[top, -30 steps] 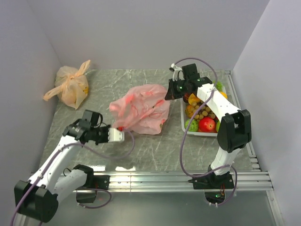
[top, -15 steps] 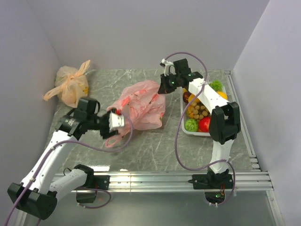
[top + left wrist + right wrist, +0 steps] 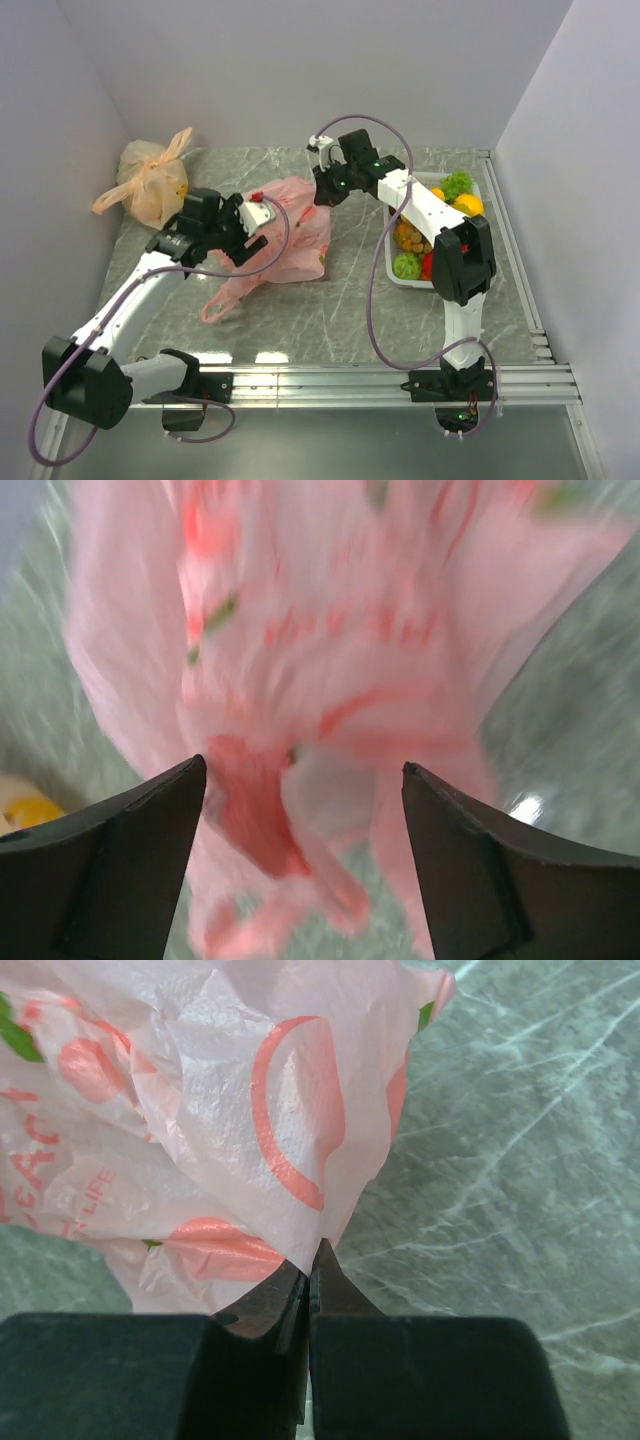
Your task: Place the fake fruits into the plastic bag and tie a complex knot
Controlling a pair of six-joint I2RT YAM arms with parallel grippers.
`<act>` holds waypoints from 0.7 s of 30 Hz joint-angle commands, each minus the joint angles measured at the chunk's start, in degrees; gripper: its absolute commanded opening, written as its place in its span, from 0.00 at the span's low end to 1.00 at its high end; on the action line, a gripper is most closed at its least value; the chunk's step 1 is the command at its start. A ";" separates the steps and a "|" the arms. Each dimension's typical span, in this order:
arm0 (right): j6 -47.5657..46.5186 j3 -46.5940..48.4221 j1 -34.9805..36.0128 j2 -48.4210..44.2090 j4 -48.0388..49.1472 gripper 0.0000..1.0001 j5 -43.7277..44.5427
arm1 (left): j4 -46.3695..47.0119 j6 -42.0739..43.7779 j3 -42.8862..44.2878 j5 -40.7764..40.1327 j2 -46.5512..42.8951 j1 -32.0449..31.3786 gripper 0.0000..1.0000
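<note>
Left gripper (image 3: 305,768): jaws wide apart, nothing clamped. The plastic bag (image 3: 292,232) fills the space between and beyond them in the left wrist view, too blurred to tell if it touches the fingers. Right gripper (image 3: 311,1260): fully closed, pinching a thin edge of the pink film at its tips. The bag lies crumpled mid-table (image 3: 350,300), between the two grippers, with the right one at its far-right edge. One handle loop (image 3: 216,305) trails toward the near left on the marble. Fake fruits (image 3: 407,265) sit in the white basket (image 3: 389,258) on the right, partly hidden by the right arm — green, yellow, orange and red ones showing. Pale orange knotted bag (image 3: 150,188) is in the far left corner, well apart from the pink one.
</note>
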 commanded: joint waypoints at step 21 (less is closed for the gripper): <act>20.65 2.67 -4.29 -12.00 3.41 0.81 8.19 | 9.44 -40.83 -2.45 10.23 -0.10 3.23 0.00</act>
